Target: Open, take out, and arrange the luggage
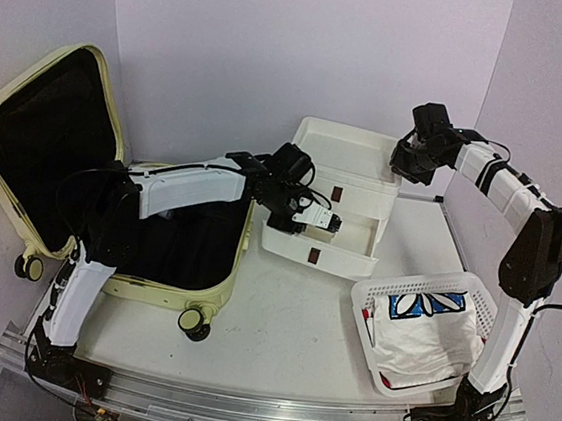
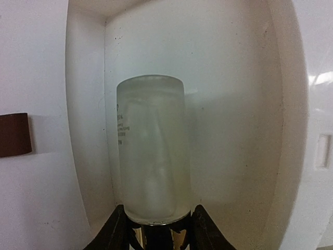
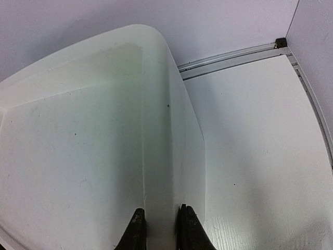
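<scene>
With the luggage (image 1: 41,145) lying open at the left of the table (image 1: 289,322), the left pincer (image 2: 158,225), clamped on a frosted bottle (image 2: 152,151), should lower it gently into the open drawer (image 2: 234,104) while the right pincer (image 3: 160,229), pinching the top rim of the drawer box (image 3: 171,156), steadies it.

pale yellow-green hard-shell luggage (image 1: 36,145) open at left, lid upright, black lining showing

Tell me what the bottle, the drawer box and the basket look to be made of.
Bottle: frosted translucent plastic or glass, cannot tell which; cloudy wall, small print on it.
Drawer box: probably smooth white plastic; moulded rounded rim, faint sheen.
Basket: white plastic by the look of it; moulded open-mesh walls.
</scene>
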`<move>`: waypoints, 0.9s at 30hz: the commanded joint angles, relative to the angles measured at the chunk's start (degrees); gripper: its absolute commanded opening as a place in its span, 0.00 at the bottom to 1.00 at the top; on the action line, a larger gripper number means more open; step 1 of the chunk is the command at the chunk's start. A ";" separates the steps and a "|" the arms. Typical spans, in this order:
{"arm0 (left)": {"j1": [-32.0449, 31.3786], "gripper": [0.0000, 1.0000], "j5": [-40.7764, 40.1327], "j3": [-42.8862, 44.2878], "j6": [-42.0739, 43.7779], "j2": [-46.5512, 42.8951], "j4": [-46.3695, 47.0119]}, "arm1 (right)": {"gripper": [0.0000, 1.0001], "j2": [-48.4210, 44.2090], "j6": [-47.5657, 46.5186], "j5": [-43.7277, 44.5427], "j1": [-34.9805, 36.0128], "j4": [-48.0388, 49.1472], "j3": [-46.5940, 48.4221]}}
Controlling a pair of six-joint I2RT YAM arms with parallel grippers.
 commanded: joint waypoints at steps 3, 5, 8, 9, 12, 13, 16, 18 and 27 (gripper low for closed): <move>0.87 0.40 0.69 4.64 0.04 0.88 1.20 | 0.00 -0.91 3.76 -7.78 0.37 0.54 0.18; 0.87 0.57 1.19 4.38 -0.09 0.30 1.20 | 0.00 -0.69 3.79 -7.86 0.33 0.51 0.57; 0.96 0.69 1.96 3.69 -1.43 -1.45 1.20 | 0.00 -0.61 3.76 -7.87 0.31 0.36 0.86; 1.00 0.71 2.13 3.47 -2.10 -2.27 1.20 | 0.00 -0.59 3.80 -7.95 0.32 0.34 0.91; 1.19 0.74 2.78 3.65 -7.08 -5.30 1.30 | 0.00 -0.58 3.71 -7.79 0.38 0.25 0.97; 1.28 0.75 3.80 3.54 -9.42 -6.80 1.36 | 0.00 -0.59 3.63 -7.73 0.38 0.25 1.08; 1.85 0.76 7.46 3.29 -18.11 -11.82 1.53 | 0.00 -0.32 3.55 -7.69 0.31 0.17 1.32; 2.09 0.78 8.60 2.95 -24.92 -14.76 2.45 | 0.00 -0.21 3.64 -7.56 0.35 0.12 1.38; 1.40 0.75 8.96 -12.90 -77.45 -28.57 11.93 | 0.00 -0.62 4.44 -7.69 0.39 0.07 1.19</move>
